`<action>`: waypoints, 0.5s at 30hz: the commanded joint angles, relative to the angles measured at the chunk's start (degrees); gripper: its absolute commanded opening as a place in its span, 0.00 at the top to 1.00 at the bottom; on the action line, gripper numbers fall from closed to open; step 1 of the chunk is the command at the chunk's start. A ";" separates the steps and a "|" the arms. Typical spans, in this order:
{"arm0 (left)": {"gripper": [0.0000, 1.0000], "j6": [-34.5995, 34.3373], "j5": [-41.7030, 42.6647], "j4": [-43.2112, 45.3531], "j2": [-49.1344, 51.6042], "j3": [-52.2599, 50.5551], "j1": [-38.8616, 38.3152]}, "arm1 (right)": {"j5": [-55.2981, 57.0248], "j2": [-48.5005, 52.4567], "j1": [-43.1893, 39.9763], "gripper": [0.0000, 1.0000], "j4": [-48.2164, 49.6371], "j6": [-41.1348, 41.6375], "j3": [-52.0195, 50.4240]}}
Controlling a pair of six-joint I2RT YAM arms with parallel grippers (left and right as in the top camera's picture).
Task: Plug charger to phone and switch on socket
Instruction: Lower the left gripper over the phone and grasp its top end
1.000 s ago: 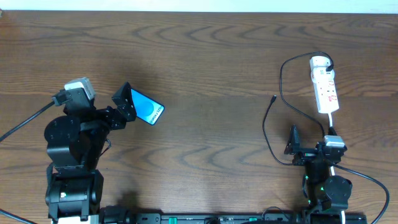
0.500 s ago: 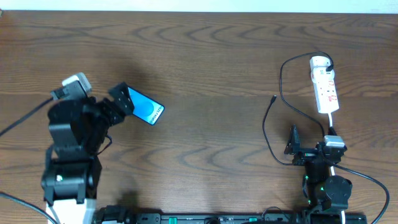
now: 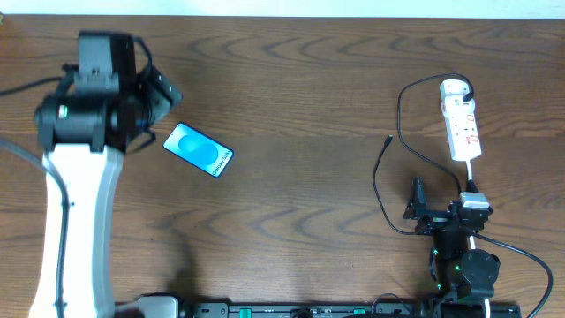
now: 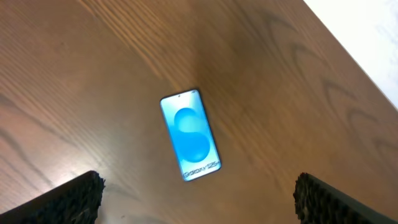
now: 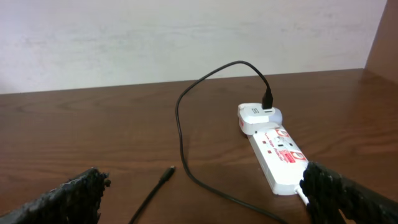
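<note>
The phone (image 3: 199,149) lies flat on the table, its blue screen lit and facing up. It also shows in the left wrist view (image 4: 189,134). My left gripper (image 3: 161,97) is open and empty, raised above and behind the phone's left end (image 4: 199,205). The white socket (image 3: 461,124) lies at the far right. The charger cable runs from an adapter at the socket's far end (image 5: 256,115), and its free plug (image 3: 389,139) rests on the table (image 5: 169,169). My right gripper (image 3: 413,200) is open and empty near the front edge, facing the socket (image 5: 277,152).
The black cable loops (image 3: 399,115) across the table between the socket and my right gripper. The socket's white cord (image 3: 472,177) runs toward the right arm's base. A pale wall stands behind the table's far edge (image 5: 186,37).
My left arm has turned and moved away from the phone's left end. The whole phone now shows, flat on the table. The right arm, cable and socket have not moved.
</note>
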 commanded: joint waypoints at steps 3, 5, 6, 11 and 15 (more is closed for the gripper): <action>0.02 -4.15 1.22 -0.57 5.86 4.24 -0.13 | -0.11 -0.24 0.39 0.01 -0.22 -0.81 -0.13; 0.02 -4.15 1.20 -1.31 6.73 4.15 -0.13 | -0.11 -0.24 0.39 0.01 -0.22 -0.81 -0.13; 0.02 -4.15 1.22 -1.40 7.06 4.00 -0.13 | -0.11 -0.24 0.39 0.01 -0.22 -0.81 -0.13; 0.02 -3.87 1.18 -1.64 7.41 2.47 -0.13 | -0.11 -0.24 0.39 0.01 -0.22 -0.81 -0.13; 0.02 -3.93 1.18 -1.81 8.02 1.29 -0.13 | -0.11 -0.24 0.39 0.01 -0.22 -0.81 -0.13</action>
